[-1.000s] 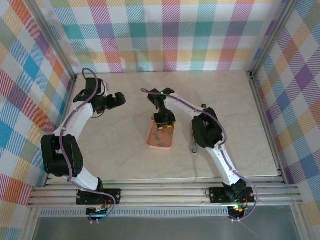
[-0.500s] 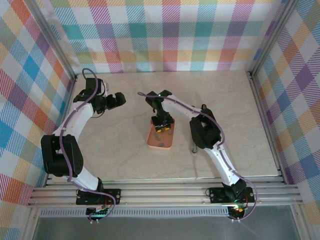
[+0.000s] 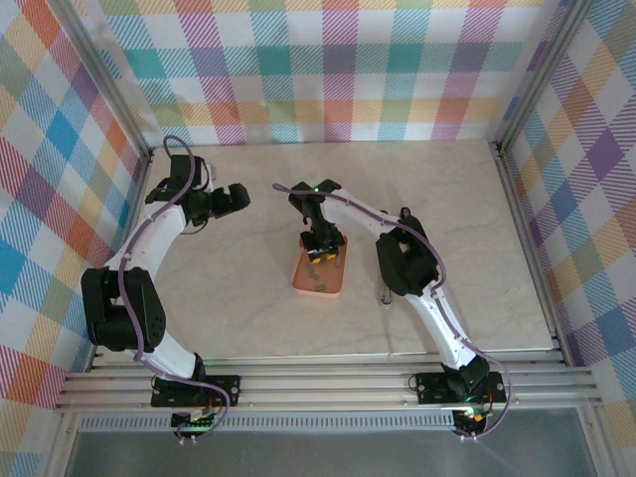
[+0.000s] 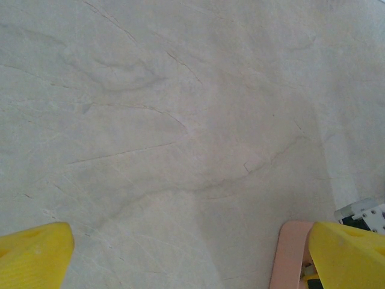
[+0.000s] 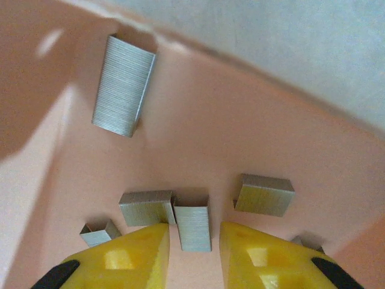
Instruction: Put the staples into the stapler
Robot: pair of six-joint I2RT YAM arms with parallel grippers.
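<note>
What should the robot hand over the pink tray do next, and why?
Probably close the right gripper on the staple strip lying between its yellow fingertips in the pink tray: the jaws stand open astride it, so nothing is held yet.

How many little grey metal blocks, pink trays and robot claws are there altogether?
staple strips: 5, maybe a sixth behind a finger
pink tray: 1
grippers: 2, left gripper and right gripper
total: 8

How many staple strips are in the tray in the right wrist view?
5 staple strips in the pink tray: top left, right, low left, two central. A sixth may hide behind a finger.
</note>
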